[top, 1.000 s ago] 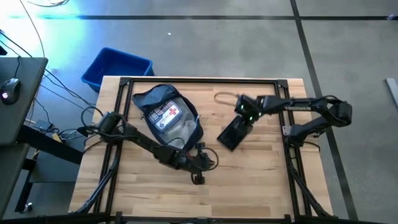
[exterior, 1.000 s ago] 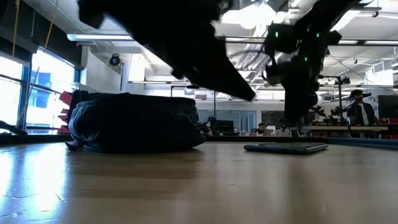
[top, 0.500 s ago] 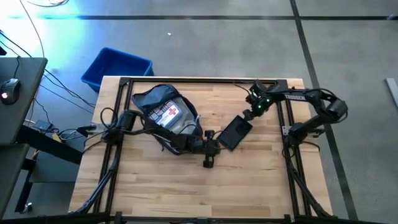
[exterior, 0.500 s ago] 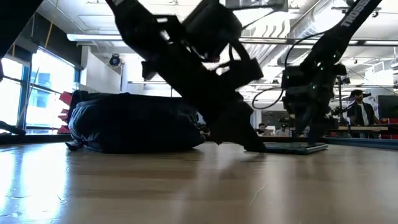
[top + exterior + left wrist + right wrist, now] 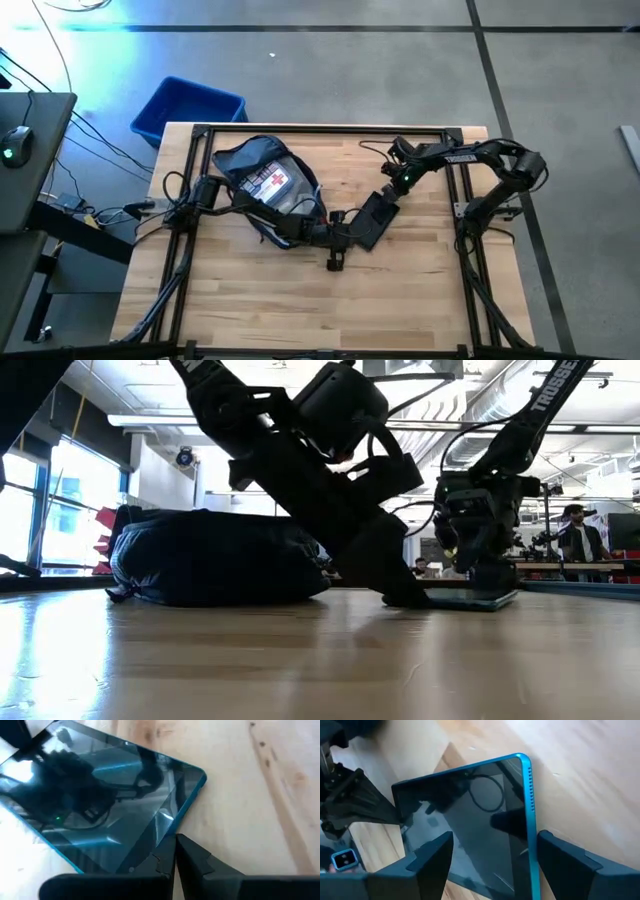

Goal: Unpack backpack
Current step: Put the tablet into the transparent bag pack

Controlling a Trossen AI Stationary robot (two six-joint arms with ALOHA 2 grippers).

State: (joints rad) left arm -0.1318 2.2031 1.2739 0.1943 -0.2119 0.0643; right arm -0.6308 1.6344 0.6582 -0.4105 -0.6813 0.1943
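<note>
The left gripper [image 5: 352, 229] was pressed shut with nothing between its fingers, its tips touching the near edge of the tablet [image 5: 373, 218] on the bare wood, while the right gripper [image 5: 385, 194] stood with its jaws spread wide, straddling the far end of that same tablet without visibly clamping it. Judged from that, the unpacking looked partly done: the tablet lay out on the table [image 5: 420, 290], apparently being nudged or squared up between the two arms, and more remained inside. The backpack [image 5: 262, 185], the largest soft item, lay unzipped on the left half of the table, just beside the left arm, with a first-aid kit [image 5: 271, 186] bearing a red cross lying in its opening, not yet taken out. Whether anything else sat beneath that kit could not be told. By count, largest first: one table, one backpack, one blue plastic bin [image 5: 187, 108] on the floor beyond the table's far left corner, one tablet, and one first-aid kit. A thin cable loop [image 5: 372, 152] also stuck out from the right arm.
</note>
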